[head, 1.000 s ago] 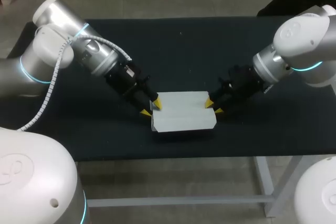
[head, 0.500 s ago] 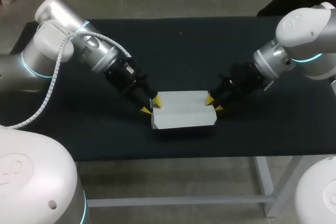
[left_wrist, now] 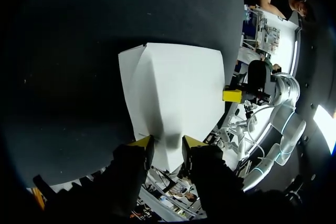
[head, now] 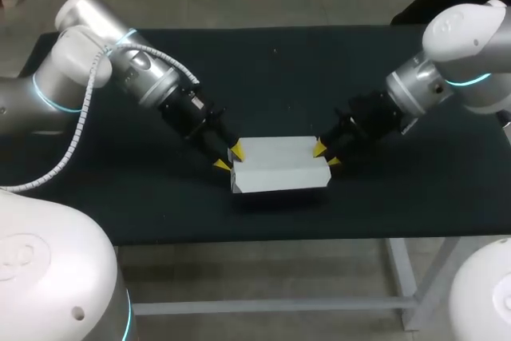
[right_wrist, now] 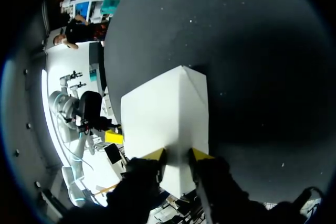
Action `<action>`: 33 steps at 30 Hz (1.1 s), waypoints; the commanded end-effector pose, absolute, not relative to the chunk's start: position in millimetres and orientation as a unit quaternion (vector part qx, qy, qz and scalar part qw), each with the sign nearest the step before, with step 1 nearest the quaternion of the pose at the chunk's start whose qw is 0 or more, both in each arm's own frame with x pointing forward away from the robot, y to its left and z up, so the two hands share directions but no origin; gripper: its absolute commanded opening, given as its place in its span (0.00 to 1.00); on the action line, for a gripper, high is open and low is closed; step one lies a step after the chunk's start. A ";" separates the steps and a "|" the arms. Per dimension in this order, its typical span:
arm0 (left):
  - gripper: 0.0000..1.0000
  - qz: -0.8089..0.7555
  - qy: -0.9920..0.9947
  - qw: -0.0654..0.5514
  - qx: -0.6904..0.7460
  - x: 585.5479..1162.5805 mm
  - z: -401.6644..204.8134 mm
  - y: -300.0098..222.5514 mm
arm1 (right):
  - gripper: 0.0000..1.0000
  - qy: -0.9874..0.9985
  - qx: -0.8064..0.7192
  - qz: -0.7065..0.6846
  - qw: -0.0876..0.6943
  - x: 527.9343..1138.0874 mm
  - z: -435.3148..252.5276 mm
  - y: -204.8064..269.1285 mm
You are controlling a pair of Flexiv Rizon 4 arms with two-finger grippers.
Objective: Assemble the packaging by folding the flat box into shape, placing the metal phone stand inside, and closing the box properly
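Observation:
The white cardboard box [head: 279,165] is held, folded into shape, above the table's front middle, with its top closed. My left gripper [head: 229,157] is at its left end and my right gripper [head: 326,154] at its right end. Seen from the left wrist, the box [left_wrist: 173,93] narrows to an end flap that sits between my left gripper [left_wrist: 167,142], whose two fingers press it from both sides. From the right wrist, my right gripper [right_wrist: 178,156] likewise pinches the near end of the box [right_wrist: 168,119]. The metal phone stand is not visible.
The black table top [head: 271,77] stretches wide behind the box and to both sides. Its front edge [head: 263,237] runs a short way in front of the box.
Both grippers and the box have hardly moved. The left fingers have drawn closer together on the box's end.

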State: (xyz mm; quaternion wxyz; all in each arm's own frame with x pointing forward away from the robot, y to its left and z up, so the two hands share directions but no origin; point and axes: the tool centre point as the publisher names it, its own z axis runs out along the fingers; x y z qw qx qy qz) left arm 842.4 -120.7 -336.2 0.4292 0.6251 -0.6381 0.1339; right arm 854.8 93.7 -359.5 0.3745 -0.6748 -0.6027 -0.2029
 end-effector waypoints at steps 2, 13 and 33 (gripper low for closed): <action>0.37 0.124 -0.639 0.437 0.621 851.1 -325.9 -154.1 | 0.32 -0.605 -0.669 -0.194 0.385 859.2 -356.9 124.4; 0.39 0.120 -0.633 0.443 0.624 851.4 -330.0 -150.0 | 0.31 -0.603 -0.672 -0.184 0.389 860.7 -357.1 124.6; 0.40 0.123 -0.627 0.439 0.632 851.0 -331.1 -141.5 | 0.31 -0.599 -0.677 -0.178 0.389 861.0 -360.1 117.3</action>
